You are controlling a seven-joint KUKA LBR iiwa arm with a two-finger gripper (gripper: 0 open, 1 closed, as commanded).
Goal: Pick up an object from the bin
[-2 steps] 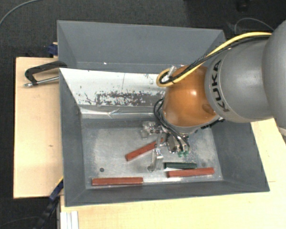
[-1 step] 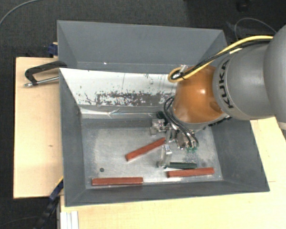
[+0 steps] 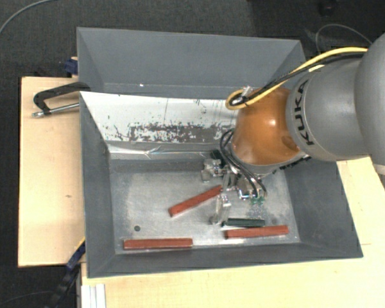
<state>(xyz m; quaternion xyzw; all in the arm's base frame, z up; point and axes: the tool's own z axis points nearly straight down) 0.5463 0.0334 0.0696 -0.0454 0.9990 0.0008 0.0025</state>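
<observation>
My gripper (image 3: 225, 201) is low in the middle-right of the bin, under the arm's orange cover. It is at the right, upper end of a reddish-brown stick (image 3: 191, 204) that lies slanted across the bin floor. Whether it touches that stick is not visible. Just below the gripper lies a short dark stick (image 3: 245, 222). Right under that one is a second reddish-brown stick (image 3: 256, 232), near the bin's front wall.
A third reddish-brown stick (image 3: 158, 242) lies flat along the front wall at the lower left. A small dark spot (image 3: 136, 229) sits on the floor above it. The arm and its cover hide the bin's right rear part.
</observation>
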